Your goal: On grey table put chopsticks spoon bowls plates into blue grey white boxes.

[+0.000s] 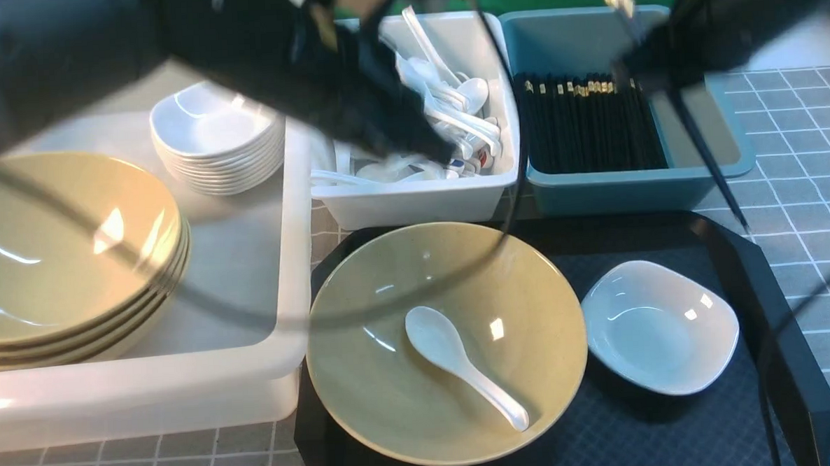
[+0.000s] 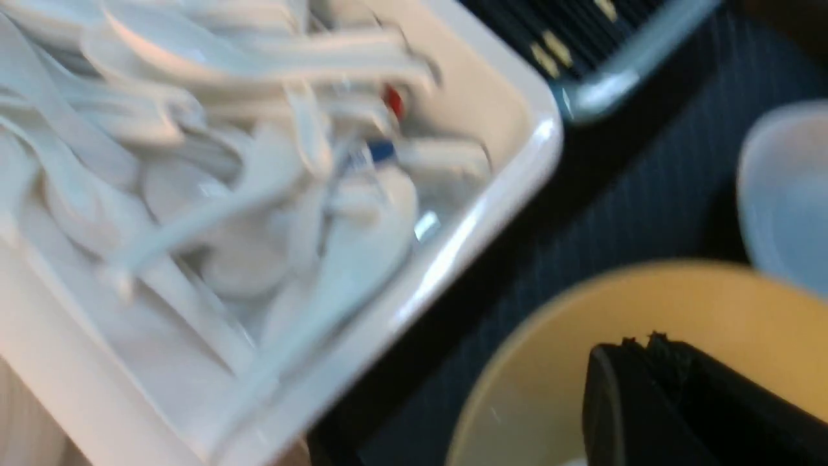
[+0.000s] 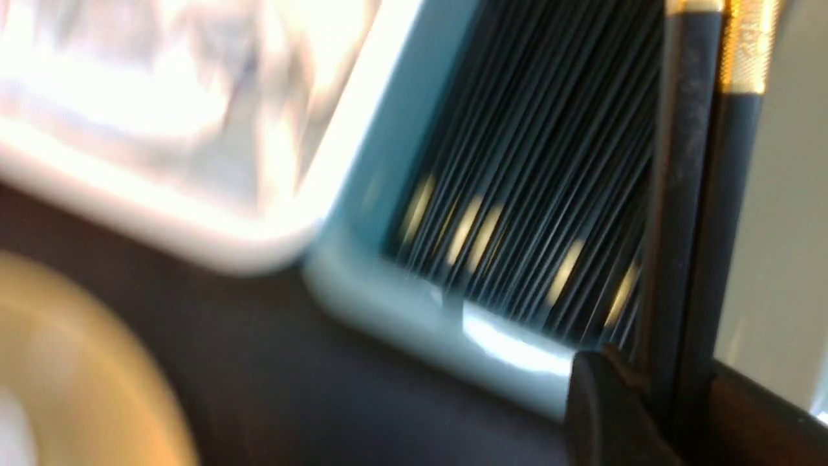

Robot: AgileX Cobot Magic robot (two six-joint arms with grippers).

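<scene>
My right gripper is shut on a pair of black chopsticks, held slanting above the blue-grey box, which holds several more chopsticks. The right wrist view shows the held pair between my jaws. My left gripper is shut and empty above the front of the small white box full of spoons; in the left wrist view it hangs over the olive bowl. That bowl sits on the black tray with a white spoon in it. A white plate lies beside it.
The large milky-white tub at the left holds a stack of olive bowls and a stack of white plates. The black tray lies on the grey table. Both arms are blurred.
</scene>
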